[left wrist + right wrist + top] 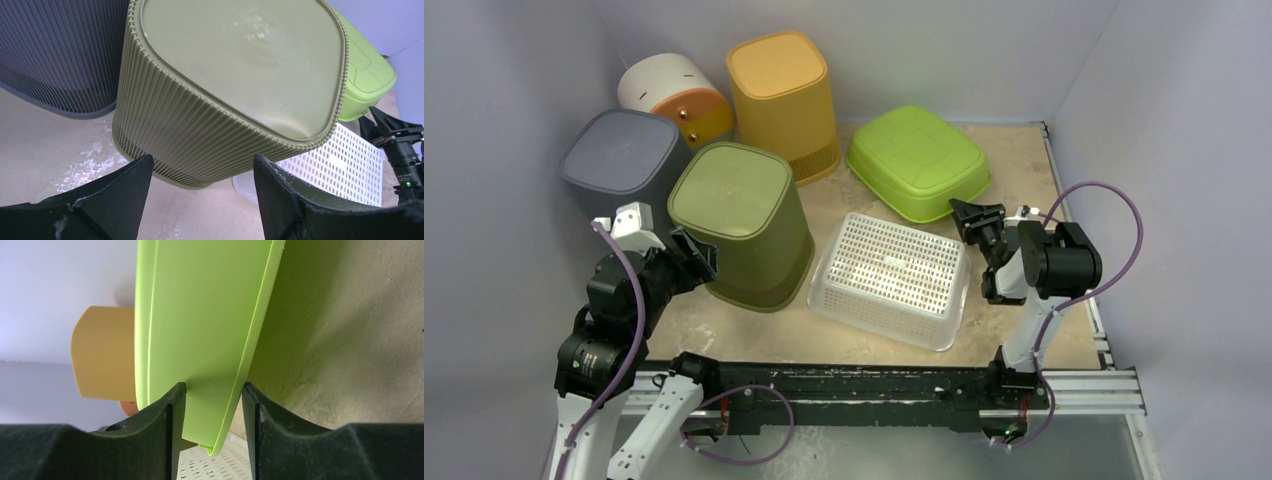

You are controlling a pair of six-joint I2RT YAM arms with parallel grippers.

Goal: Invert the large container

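A lime green tub [916,158] lies bottom up at the back right of the table. My right gripper [977,212] is at its near right corner. In the right wrist view the tub's rim and wall [200,315] stand between my open right gripper's [214,387] fingers, with a small gap on the right side. A tall olive ribbed bin [742,220] stands bottom up at centre left. My left gripper [699,255] is open and empty just left of it. The bin's side [200,130] lies beyond the left gripper [200,162].
A white perforated basket [894,275] lies bottom up at the front centre. A grey bin [619,155] and a yellow bin [782,100] stand bottom up at the back left. A white and orange container [674,95] lies on its side behind them. Walls enclose the table.
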